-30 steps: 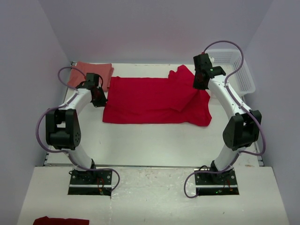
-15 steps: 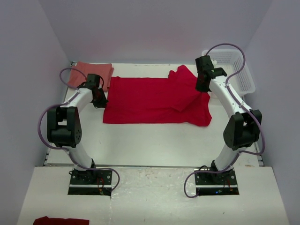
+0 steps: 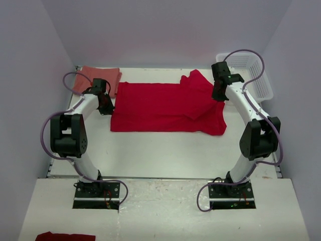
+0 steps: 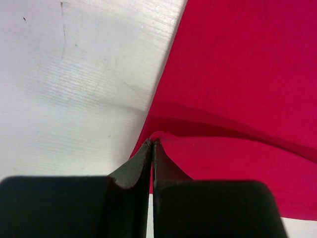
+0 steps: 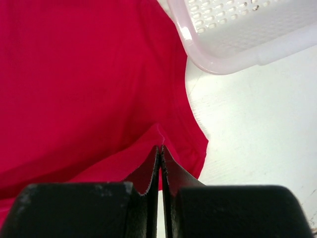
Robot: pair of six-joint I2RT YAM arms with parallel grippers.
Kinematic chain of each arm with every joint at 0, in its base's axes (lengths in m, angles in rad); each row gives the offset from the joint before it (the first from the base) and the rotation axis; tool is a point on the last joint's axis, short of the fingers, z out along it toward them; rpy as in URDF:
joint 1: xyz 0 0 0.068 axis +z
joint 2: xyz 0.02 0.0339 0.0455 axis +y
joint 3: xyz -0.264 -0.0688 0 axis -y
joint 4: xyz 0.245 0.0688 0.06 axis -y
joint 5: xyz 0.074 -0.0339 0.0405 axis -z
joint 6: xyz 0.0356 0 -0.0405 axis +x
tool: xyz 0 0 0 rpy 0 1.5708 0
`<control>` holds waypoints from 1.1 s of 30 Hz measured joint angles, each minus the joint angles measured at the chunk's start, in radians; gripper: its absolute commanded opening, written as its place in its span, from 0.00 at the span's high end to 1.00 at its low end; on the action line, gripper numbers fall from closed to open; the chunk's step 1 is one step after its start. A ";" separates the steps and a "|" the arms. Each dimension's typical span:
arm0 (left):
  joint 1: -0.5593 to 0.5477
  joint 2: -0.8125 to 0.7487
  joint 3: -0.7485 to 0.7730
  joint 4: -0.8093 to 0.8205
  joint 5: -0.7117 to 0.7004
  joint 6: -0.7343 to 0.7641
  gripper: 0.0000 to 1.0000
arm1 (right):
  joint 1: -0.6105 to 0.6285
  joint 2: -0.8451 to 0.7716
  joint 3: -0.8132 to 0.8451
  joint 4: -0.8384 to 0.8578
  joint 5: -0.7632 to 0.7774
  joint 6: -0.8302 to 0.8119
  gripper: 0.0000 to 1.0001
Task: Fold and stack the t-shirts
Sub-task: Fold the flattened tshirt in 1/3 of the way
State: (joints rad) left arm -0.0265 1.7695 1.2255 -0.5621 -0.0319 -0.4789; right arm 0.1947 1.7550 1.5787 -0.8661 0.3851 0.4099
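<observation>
Lying spread on the white bench, the bright red t-shirt covers its middle; the salmon t-shirt sits folded at the far left corner. The left claw is fully closed, pinching the red cloth's left edge; the right claw pinches its right edge likewise.

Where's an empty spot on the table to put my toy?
The wide bare strip of table between the red shirt and the near edge. The back is crowded: salmon shirt, red shirt and basket side by side.
</observation>
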 measured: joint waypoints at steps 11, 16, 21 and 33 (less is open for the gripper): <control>0.000 0.030 0.014 0.000 0.000 0.000 1.00 | -0.032 0.017 0.000 0.004 -0.015 -0.002 1.00; 0.000 0.034 0.030 -0.001 0.000 0.000 1.00 | -0.031 0.054 0.018 0.013 -0.049 -0.008 1.00; 0.000 0.042 0.056 -0.002 -0.003 0.000 1.00 | -0.031 0.091 0.039 0.023 -0.089 -0.019 1.00; 0.000 0.129 0.119 -0.004 -0.017 -0.018 0.63 | -0.031 0.197 0.176 0.021 -0.147 -0.052 1.00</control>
State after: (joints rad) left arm -0.0265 1.8984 1.3441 -0.5659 -0.0490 -0.4965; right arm 0.1635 1.9522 1.7546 -0.8455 0.2382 0.3576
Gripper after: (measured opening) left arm 0.331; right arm 0.004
